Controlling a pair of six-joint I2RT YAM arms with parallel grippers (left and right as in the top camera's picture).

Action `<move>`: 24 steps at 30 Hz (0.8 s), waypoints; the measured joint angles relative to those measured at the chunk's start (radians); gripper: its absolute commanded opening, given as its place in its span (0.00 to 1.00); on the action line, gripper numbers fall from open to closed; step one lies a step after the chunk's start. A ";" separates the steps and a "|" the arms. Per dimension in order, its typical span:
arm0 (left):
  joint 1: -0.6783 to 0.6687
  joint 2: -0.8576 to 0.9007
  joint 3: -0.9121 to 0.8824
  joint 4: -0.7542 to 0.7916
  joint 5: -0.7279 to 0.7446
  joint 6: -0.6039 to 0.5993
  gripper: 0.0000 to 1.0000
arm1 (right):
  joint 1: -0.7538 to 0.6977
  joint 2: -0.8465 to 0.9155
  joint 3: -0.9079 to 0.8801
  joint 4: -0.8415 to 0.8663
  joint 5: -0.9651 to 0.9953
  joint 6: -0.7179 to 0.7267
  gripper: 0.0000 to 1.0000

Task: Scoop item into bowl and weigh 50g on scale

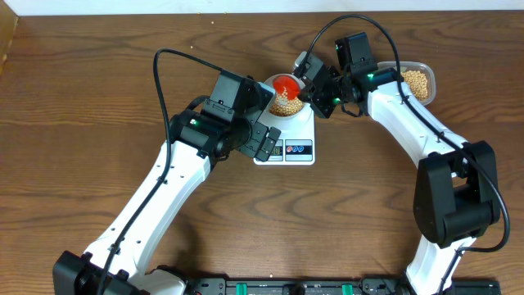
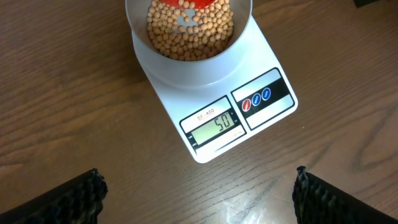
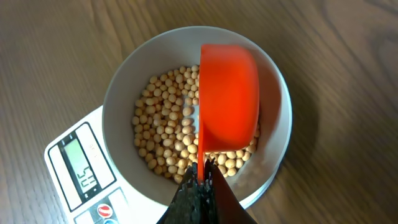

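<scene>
On my wooden worktop (image 1: 82,164) the white scale (image 2: 186,93) sits centre-field, its display reading 50. My left tool (image 2: 198,186) hangs just to the left of it, jaws spread wide, gripping nothing. The bowl (image 3: 118,93) stands on the scale. My right tool (image 3: 200,177) is clamped tight on the handle of an orange scoop (image 3: 229,93), which is tipped over the bowl. The beans (image 3: 165,124) lie in the bowl's bottom, partly under the scoop.

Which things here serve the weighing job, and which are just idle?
In use: beans, bowl, scale, orange scoop, right gripper shut on the scoop, clear tub of beans.
Idle: left gripper, open, near the scale.
</scene>
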 measured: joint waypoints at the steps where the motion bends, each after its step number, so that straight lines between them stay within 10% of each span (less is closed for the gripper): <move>1: 0.000 0.000 0.000 0.000 0.000 0.000 0.98 | 0.000 0.000 0.000 0.005 0.000 0.006 0.01; 24: 0.000 0.000 0.000 0.000 0.000 0.000 0.98 | -0.032 -0.092 0.000 0.027 -0.087 0.120 0.01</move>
